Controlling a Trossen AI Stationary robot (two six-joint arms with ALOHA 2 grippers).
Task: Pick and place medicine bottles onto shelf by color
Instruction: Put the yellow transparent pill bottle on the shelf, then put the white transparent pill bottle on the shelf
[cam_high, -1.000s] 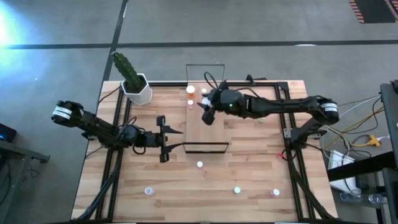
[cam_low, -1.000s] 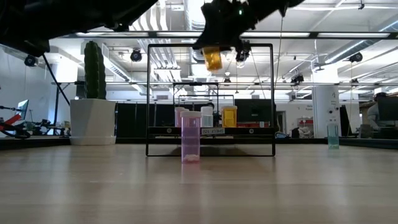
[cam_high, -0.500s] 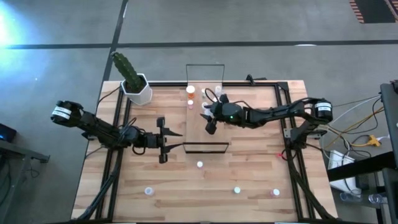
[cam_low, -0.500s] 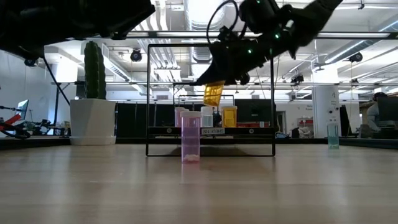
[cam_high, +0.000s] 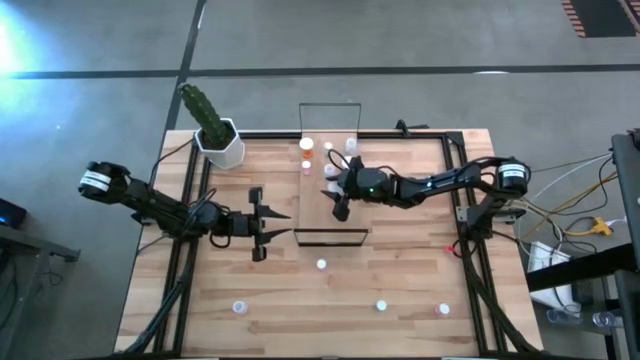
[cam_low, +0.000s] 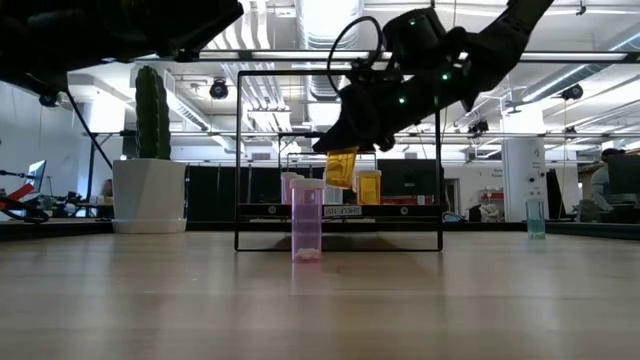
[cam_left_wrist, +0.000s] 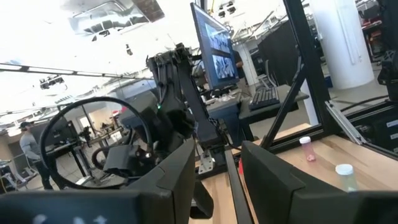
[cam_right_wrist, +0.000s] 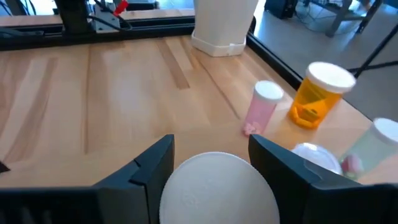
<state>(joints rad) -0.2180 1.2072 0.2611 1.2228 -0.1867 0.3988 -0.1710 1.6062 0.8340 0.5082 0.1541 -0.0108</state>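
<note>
- the right hand (cam_low: 345, 150) hangs over the shelf (cam_high: 320, 205), fingers closed around an orange bottle (cam_low: 341, 168) by its white cap (cam_right_wrist: 217, 186); in the low view the bottle hangs a little tilted, not yet touching the board.
- the left hand (cam_high: 262, 223) waits just beside the shelf's near-left corner, fingers partly open and empty.
- on the shelf's far end stand a second orange bottle (cam_right_wrist: 318, 94), a pink bottle (cam_right_wrist: 262, 107) and a pale greenish bottle (cam_right_wrist: 368, 146), close together, with another white cap (cam_right_wrist: 314, 155) nearer the held one.
- risk, as i judge it: the carried bottle is coming down close to that cluster, so a tilted base or a wide finger could knock a neighbour over, or the bottle could tip on release if it lands on its edge.
- risk: setting it away from the other orange one would spoil the colour grouping.
- a pink bottle (cam_low: 306, 220) stands on the desk (cam_high: 400, 290) in front of the shelf's black wire frame (cam_low: 338, 160); it is low and out of the descent path.
- more bottles wait along the desk's near edge, one at (cam_high: 239, 307), one at (cam_high: 381, 306), one at (cam_high: 444, 310).
- a potted cactus (cam_high: 210, 125) stands at the far-left corner, well apart.
</note>
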